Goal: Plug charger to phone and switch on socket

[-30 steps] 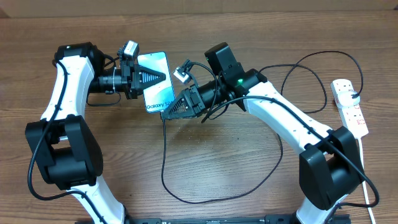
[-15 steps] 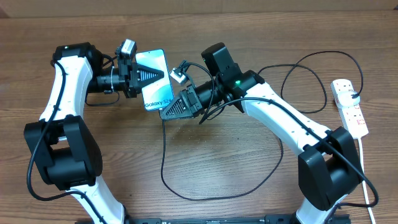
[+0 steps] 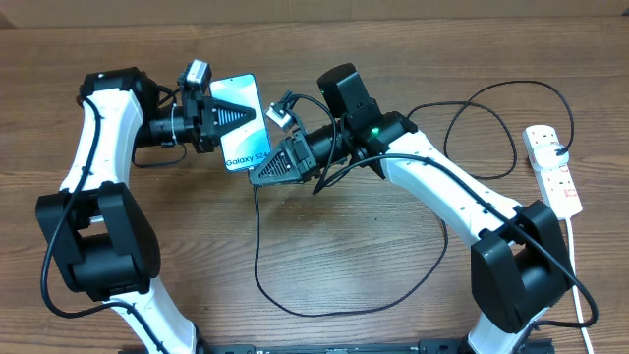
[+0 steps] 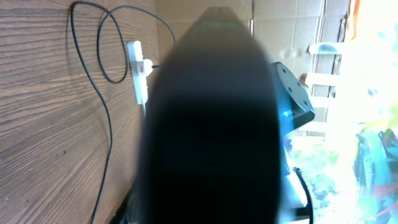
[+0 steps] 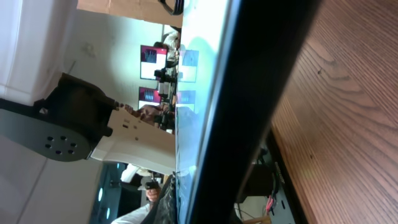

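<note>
The phone [image 3: 251, 147], blue screen up, is held above the table at the far left-centre. My left gripper [image 3: 241, 116] is shut on its upper half. My right gripper [image 3: 261, 177] is at the phone's lower edge, fingers close together, with the black charger cable [image 3: 257, 246] hanging from its tips. The plug tip is hidden. The cable loops across the table toward the white socket [image 3: 553, 167] at the right. In the left wrist view the phone [image 4: 211, 124] is a dark blur, with the socket [image 4: 138, 68] beyond it. In the right wrist view the phone [image 5: 249, 93] shows edge-on.
The cable forms a big loop [image 3: 324, 310] near the front of the table and smaller loops [image 3: 491, 128] at the far right. The socket's white lead [image 3: 582, 285] runs to the front right edge. Bare wood table [image 3: 373, 256] lies between the arms.
Both grippers and the phone have shifted slightly left and toward the far edge, staying together. The cable's upper end followed.
</note>
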Controlling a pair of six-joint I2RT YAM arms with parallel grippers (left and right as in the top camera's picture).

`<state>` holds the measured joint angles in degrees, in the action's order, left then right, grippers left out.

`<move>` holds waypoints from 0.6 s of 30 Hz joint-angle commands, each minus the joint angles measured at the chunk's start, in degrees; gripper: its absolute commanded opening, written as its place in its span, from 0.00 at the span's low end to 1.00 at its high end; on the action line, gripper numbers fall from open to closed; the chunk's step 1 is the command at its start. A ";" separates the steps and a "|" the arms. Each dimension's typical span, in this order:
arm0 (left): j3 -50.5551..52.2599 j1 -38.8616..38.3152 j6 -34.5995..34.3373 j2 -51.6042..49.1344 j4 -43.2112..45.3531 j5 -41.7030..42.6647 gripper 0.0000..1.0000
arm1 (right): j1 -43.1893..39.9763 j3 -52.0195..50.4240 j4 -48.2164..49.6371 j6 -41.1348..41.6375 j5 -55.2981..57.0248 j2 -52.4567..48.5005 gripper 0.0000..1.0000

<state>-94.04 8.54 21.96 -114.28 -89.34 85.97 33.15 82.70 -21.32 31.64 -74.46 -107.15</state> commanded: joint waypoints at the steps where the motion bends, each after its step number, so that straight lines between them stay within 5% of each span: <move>1: -0.31 -1.11 -0.52 0.61 -0.81 -5.49 0.04 | 0.37 1.05 3.50 3.13 5.97 1.62 0.04; 12: -0.31 -1.11 -0.11 0.61 -0.81 -5.64 0.04 | -0.04 1.05 6.60 7.50 12.50 1.62 0.06; 15: -0.31 -1.11 -0.11 0.61 -0.79 -6.08 0.04 | -0.48 1.05 7.26 7.17 13.57 1.62 0.92; 16: -0.28 -1.11 -0.11 0.61 -0.74 -6.60 0.04 | -0.70 1.05 7.39 6.40 13.55 1.62 1.00; 18: -0.31 -1.11 -0.11 0.61 -0.59 -7.63 0.04 | -1.03 1.05 7.34 4.81 13.22 1.62 1.00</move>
<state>-94.04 7.90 21.50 -114.28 -89.93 80.60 32.95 82.70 -14.35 38.48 -64.75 -107.09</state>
